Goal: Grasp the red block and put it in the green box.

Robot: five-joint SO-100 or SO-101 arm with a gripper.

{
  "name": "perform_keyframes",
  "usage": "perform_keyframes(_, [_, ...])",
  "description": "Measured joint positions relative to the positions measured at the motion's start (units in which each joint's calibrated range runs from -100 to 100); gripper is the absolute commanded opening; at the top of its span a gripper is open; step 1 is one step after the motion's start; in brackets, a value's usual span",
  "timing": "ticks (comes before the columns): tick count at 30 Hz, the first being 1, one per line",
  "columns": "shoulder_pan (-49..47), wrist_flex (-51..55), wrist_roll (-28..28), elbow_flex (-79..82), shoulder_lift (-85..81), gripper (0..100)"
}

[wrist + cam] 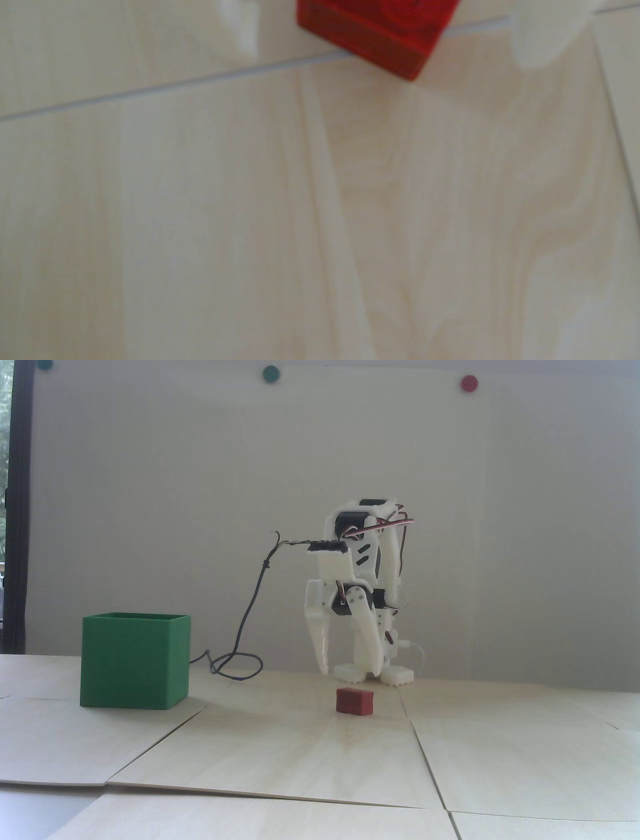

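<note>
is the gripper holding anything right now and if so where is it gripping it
Nothing is held. The gripper hangs open above the table; the red block sits untouched.

Wall (200, 510): plain pale grey-white, filling most of the frame.
Magnets: two round green magnets (270, 373) at upper left and top centre, a round red magnet (469, 383) at upper right.
Window frame (20, 510): dark vertical strip, left edge, daylight beyond.
Tabletop (300, 750): light wood-grain panels with visible seams.

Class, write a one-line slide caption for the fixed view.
White claw hangs open behind small dark-red block; green plastic box stands left.
</note>
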Motion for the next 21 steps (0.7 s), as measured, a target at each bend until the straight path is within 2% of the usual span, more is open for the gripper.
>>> perform_keyframes(21, [0.0, 0.0, -1.8, 4.5, 0.0, 27])
